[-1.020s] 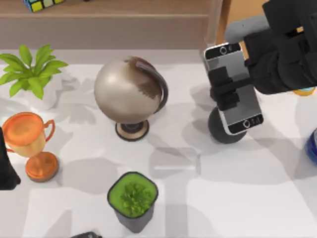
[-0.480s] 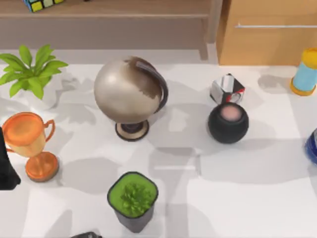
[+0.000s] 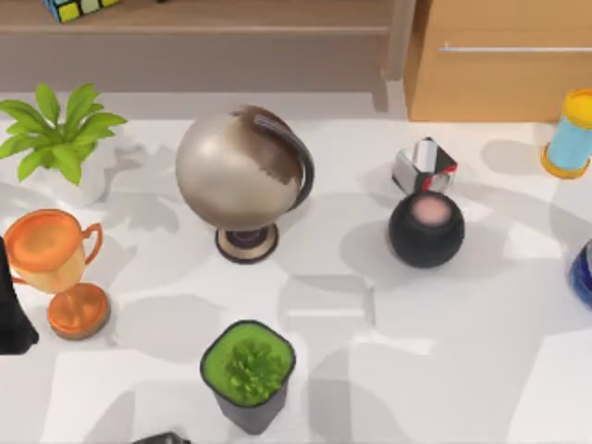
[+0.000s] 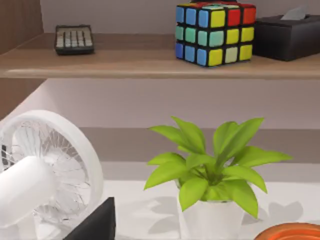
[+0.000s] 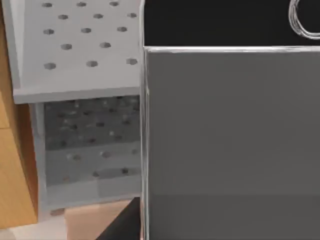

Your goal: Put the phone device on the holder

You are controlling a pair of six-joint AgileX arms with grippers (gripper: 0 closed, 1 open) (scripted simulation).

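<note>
The phone device (image 5: 230,140) looms close in the right wrist view, its plain grey screen inside a black frame, held up off the table. One dark finger (image 5: 121,226) of my right gripper shows at the phone's edge. In the top view the holder (image 3: 425,166), a small white, red and black stand, sits on the table right of centre, just behind a round black speaker (image 3: 426,228). Nothing rests on the holder. My left arm (image 3: 9,310) stays parked at the table's left edge.
A globe (image 3: 242,176) stands mid-table, with a dark potted plant (image 3: 248,370) in front. A leafy plant (image 3: 57,134) and an orange trophy (image 3: 57,268) stand at the left. A yellow-blue bottle (image 3: 572,134) stands at the right. A shelf and a wooden cabinet (image 3: 499,55) run behind.
One second ago my right arm held the phone above the holder and speaker. It has since left the top view with the phone. The left arm has not moved.
</note>
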